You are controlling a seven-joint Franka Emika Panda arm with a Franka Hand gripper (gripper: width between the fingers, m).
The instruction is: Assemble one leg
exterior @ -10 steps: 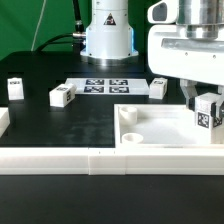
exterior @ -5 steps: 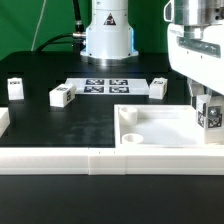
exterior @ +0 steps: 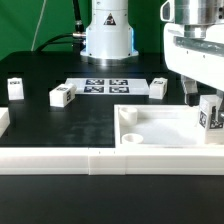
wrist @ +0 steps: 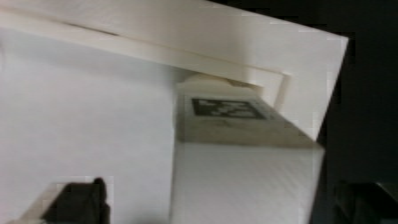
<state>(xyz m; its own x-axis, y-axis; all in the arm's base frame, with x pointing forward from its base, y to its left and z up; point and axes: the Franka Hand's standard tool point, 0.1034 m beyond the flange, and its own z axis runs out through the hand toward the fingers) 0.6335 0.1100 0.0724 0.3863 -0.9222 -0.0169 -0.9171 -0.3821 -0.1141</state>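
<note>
Claw (exterior: 205, 103) open around the leg (exterior: 209, 113), which stands upright at the exterior view's right, in the near right corner region of the tray (exterior: 150, 125). The tag on the leg faces the camera. In the wrist view the leg (wrist: 240, 135) lies close against a raised white rim of the tray (wrist: 107, 120), with two dark fingertips (wrist: 75, 200) at the frame edge, one on each side of the leg. Whether the leg's foot already sits in its hole cannot be told.

Step in hand, by judgement: setting the leg in a corner seat of the tray for insertion. A round hole (exterior: 130, 137) shows at the tray's opposite near corner; the matching hole under the leg is hidden.

Next move calls for gripping the leg again, then seating it, likely with a twist.

Elsewhere on the black desk (exterior: 60, 125): three further legs (exterior: 62, 95) (exterior: 14, 87) (exterior: 158, 87), well apart, and the marker board (exterior: 105, 85) in front of the robot base (exterior: 107, 35).
</note>
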